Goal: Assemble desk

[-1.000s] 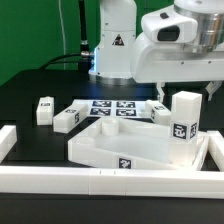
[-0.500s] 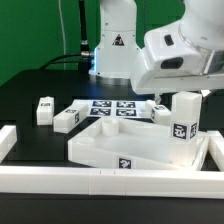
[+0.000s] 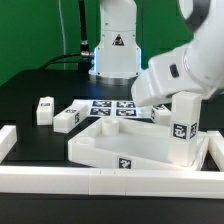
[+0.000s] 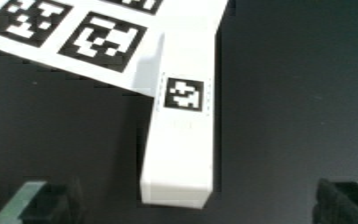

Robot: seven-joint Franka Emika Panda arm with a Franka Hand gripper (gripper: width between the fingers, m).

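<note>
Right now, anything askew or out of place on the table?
One loose leg lies flat, its far end against or over the marker board edge; I can't tell which. Otherwise nothing stands out: no damage, and the upright leg stands straight in the tabletop corner.

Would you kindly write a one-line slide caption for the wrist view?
Open hand poised above a white desk leg lying beside the marker board.

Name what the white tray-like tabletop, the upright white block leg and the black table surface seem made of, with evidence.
White tray-like tabletop: probably moulded plastic, matte; even white, crisp raised rims.
Upright white block leg: likely the same plastic; flat faces, sharp edges, printed marker.
Black table surface: dark, matte, perhaps cloth or mat; cannot tell.
</note>
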